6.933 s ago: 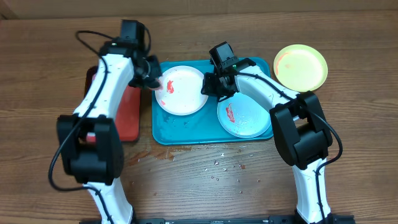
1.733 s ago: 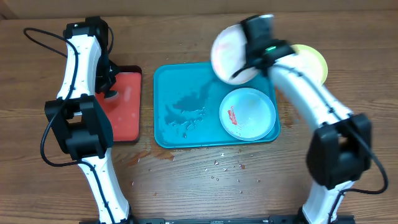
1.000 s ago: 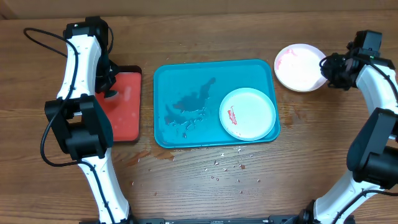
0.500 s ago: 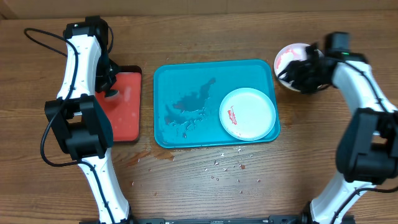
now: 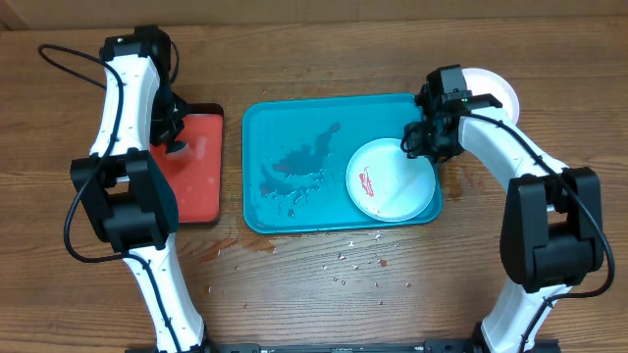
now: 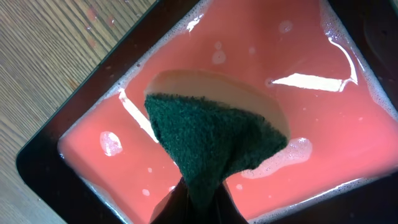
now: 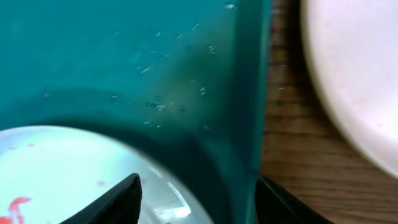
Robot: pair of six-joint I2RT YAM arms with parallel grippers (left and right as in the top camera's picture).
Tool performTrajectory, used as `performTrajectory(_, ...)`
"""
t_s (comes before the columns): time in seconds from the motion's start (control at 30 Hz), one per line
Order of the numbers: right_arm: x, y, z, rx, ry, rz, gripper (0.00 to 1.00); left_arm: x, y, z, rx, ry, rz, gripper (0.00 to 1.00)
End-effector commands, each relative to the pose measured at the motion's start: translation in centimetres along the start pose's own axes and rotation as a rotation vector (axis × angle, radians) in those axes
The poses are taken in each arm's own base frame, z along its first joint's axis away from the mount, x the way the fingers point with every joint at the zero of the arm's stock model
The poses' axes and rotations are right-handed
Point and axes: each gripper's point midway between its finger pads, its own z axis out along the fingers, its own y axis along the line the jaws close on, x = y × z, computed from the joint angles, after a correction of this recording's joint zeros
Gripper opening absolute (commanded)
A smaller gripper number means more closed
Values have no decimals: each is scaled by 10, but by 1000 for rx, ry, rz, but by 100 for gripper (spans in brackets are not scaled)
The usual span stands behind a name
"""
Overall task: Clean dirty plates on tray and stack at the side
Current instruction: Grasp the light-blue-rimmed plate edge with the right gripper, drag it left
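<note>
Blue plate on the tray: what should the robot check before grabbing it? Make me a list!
1. The right hand is open: ok, its fingers stand apart and hold nothing.
2. The light-blue plate is free to lift: ok, it lies flat in the tray with nothing on it.
3. Hand lined up on the plate's rim: not ok, the tray's corner wall lies between the fingers.
4. Plate clean: not ok, a red smear shows.
5. The left hand has the sponge: ok, shut on it in the red tray.
6. Stacking spot: ok, the white plate lies beside the tray.
</note>
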Motion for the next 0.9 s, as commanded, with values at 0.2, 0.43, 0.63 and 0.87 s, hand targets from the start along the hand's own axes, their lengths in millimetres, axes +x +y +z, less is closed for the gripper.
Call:
performTrajectory(0.2,16,7,-7,-51,53,-19,53,-4,-1,-13,31,-29,12,4)
performTrajectory(0.43,35,8,-8,-57,131,-14,44,-4,-1,-13,35,-32,11,4)
performTrajectory(0.63,50,13,-11,-87,192,5,41,-4,-1,-13,35,-32,11,4)
performTrajectory(0.87,57,26,2,-161,191,88,37,-2,-4,-14,50,-21,17,4)
